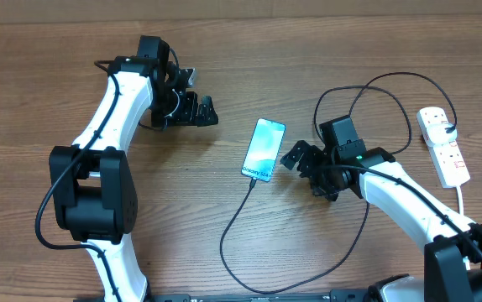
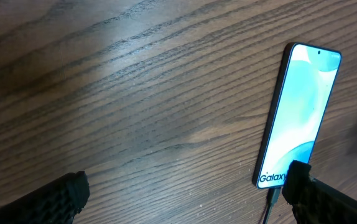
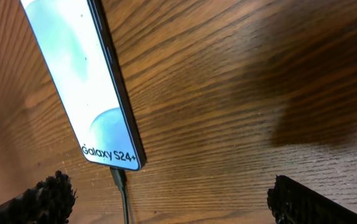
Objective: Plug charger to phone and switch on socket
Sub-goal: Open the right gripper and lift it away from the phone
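Note:
The phone (image 1: 264, 149) lies flat in the middle of the table with its light-blue screen lit. It also shows in the left wrist view, phone (image 2: 300, 118), and in the right wrist view, phone (image 3: 79, 81). The charger (image 1: 228, 231), a thin black cable, sits with its tip in the phone's lower end, charger tip (image 3: 119, 177), and loops round the right arm up to the socket (image 1: 444, 147) at the far right. My left gripper (image 1: 206, 111) hovers open to the left of the phone, holding nothing. My right gripper (image 1: 301, 168) stands open just right of the phone, also holding nothing.
A white cord (image 1: 463, 197) runs from the socket toward the front right edge. The charger cable (image 1: 375, 88) arcs behind and around the right arm. Bare wood (image 2: 135, 112) lies between the left gripper and the phone.

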Action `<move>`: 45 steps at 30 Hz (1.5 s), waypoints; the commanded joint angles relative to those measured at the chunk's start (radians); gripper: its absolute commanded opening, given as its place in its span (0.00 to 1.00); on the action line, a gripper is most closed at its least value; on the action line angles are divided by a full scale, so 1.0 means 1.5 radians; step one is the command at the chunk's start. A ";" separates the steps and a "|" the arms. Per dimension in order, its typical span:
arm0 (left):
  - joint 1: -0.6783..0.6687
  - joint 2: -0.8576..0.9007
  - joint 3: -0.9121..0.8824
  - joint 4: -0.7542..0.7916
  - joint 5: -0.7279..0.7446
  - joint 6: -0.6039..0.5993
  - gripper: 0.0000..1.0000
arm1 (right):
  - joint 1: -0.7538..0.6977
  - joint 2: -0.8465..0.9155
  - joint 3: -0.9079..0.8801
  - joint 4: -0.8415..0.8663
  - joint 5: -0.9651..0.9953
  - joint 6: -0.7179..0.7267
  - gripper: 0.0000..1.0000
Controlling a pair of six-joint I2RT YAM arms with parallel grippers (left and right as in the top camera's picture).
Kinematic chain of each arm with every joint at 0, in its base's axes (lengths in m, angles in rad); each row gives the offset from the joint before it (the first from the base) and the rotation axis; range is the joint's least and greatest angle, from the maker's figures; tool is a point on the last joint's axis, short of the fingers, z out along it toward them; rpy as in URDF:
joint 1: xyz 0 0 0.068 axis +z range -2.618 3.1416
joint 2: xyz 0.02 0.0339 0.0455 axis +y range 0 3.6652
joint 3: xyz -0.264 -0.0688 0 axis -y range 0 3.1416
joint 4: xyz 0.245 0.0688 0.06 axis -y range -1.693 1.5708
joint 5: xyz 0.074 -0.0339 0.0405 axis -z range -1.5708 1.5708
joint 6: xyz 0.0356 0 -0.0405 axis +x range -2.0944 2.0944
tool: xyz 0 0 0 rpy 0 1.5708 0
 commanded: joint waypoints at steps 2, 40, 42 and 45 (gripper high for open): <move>0.001 -0.019 0.007 0.002 -0.004 -0.008 1.00 | -0.011 -0.007 -0.003 0.001 -0.009 -0.025 1.00; 0.001 -0.019 0.007 0.002 -0.004 -0.008 1.00 | -0.031 -0.007 0.125 -0.205 0.155 -0.060 0.04; 0.001 -0.019 0.007 0.002 -0.004 -0.008 0.99 | -0.038 -0.007 0.201 -0.299 0.202 -0.060 0.04; 0.001 -0.019 0.007 0.002 -0.004 -0.008 1.00 | -0.055 -0.007 0.319 -0.429 0.274 -0.059 0.04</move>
